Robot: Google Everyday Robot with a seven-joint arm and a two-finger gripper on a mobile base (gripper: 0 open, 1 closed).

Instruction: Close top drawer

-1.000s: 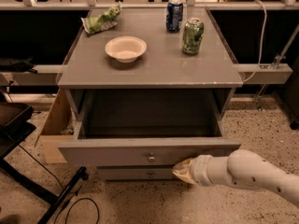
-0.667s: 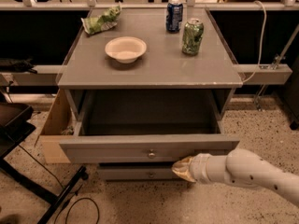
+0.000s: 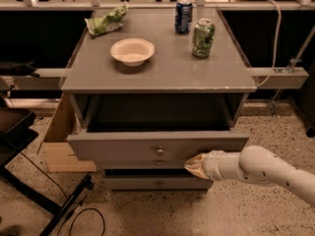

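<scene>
The top drawer [image 3: 123,145] was not yet shut when I looked. Its long grey front stood well forward of the cabinet, and behind its round knob [image 3: 160,151] I could see down into the dark, open box. Right of the knob and a little lower, my end effector [image 3: 193,165] sat at the bottom edge of the drawer front, touching it or just beside it. I could not tell which, nor how far open it was, and I saw nothing held in it. I judged that it was placed to push, but nearly all of the travel was left before the front would sit flush. Below the knob were the two lower drawer fronts [image 3: 158,182]. Above and behind the knob, the counter [image 3: 162,75] carried a white bowl [image 3: 132,51], a green can [image 3: 203,38], a blue can [image 3: 183,15] and a crumpled green bag [image 3: 106,22].
</scene>
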